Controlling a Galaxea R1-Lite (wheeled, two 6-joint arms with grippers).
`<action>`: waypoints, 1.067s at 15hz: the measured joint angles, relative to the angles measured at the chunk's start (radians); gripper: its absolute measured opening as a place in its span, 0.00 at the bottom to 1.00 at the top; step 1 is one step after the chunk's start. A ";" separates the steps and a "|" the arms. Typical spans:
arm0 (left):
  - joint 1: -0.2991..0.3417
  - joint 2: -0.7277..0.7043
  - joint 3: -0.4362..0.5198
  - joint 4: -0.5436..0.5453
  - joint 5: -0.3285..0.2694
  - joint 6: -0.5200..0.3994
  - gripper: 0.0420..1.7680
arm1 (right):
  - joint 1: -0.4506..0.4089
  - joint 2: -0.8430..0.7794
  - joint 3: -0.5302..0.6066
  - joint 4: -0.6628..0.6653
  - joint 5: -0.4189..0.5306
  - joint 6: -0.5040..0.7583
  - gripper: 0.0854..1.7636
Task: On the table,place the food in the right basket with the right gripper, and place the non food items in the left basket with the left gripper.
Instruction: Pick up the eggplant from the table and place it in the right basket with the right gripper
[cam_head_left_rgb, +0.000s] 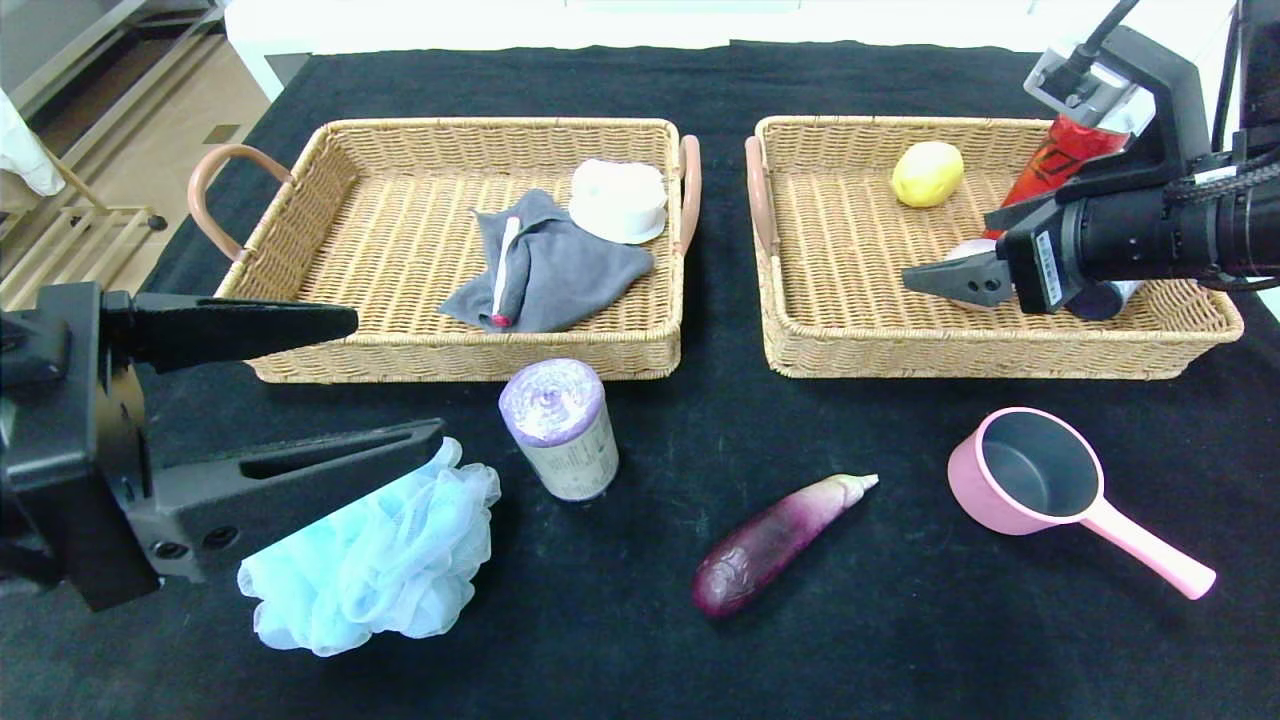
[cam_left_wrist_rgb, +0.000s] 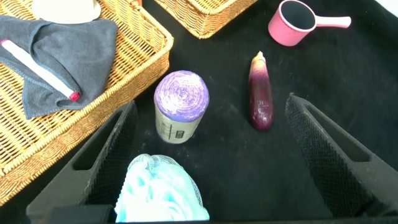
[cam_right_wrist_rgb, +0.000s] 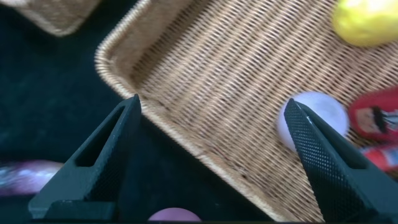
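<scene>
While both arms hang over the table (cam_head_left_rgb: 640, 640), left gripper (cam_head_left_rgb: 385, 380) spread wide above the blue pouf (cam_head_left_rgb: 370, 560), right gripper (cam_right_wrist_rgb: 211, 118) open over the right basket (cam_head_left_rgb: 850, 345) (can (cam_head_left_rgb: 1060, 160) and peach (cam_right_wrist_rgb: 314, 115) inside), eggplant (cam_head_left_rgb: 775, 540), saucepan (cam_head_left_rgb: 1040, 475) just before that basket, bag roll (cam_head_left_rgb: 562, 428) just before the left one.

Bare black worktop (cam_head_left_rgb: 900, 620) lies open along the near edge between the eggplant (cam_head_left_rgb: 770, 545) and the pink saucepan (cam_head_left_rgb: 1040, 480), and in the lane between the left basket (cam_head_left_rgb: 460, 355) and the right basket (cam_head_left_rgb: 980, 355). Near the left edge, the blue pouf (cam_head_left_rgb: 380, 570) and the lilac bag roll (cam_head_left_rgb: 565, 430) crowd together. A grey cloth (cam_head_left_rgb: 560, 270) and a white tub (cam_head_left_rgb: 618, 200) fill the left basket's right half.
</scene>
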 joint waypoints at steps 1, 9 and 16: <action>0.000 0.000 0.000 0.000 0.000 0.000 0.97 | 0.008 -0.002 0.007 0.000 0.024 -0.003 0.96; 0.000 -0.001 -0.001 -0.001 0.001 0.000 0.97 | 0.075 -0.050 0.144 -0.003 0.115 -0.146 0.96; 0.000 -0.005 -0.001 -0.001 0.001 0.000 0.97 | 0.208 -0.055 0.262 -0.012 0.106 -0.147 0.96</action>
